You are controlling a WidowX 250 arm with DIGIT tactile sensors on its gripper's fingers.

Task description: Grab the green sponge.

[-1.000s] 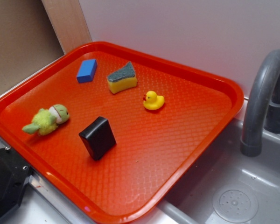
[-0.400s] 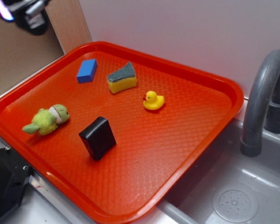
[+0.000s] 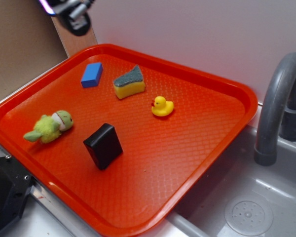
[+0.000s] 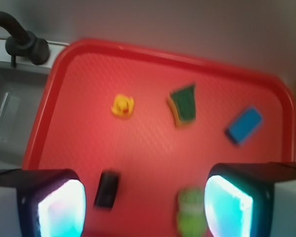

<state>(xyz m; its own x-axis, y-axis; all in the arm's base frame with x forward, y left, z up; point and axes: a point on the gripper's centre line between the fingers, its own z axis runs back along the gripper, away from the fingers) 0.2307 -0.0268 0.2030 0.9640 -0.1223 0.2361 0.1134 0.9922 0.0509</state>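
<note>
The green sponge, yellow foam with a dark grey-green top, lies at the back of the red tray. In the wrist view the sponge is blurred, near the middle of the tray. My gripper hangs high at the top left of the exterior view, well above and to the left of the sponge. In the wrist view the gripper is open, its two glowing pads wide apart with nothing between them.
On the tray also lie a blue block, a yellow duck, a black block and a green plush toy. A grey faucet and sink stand right of the tray. A white wall runs behind.
My gripper came into view at the top left and has moved to the right along the top edge. The things on the tray have not moved.
</note>
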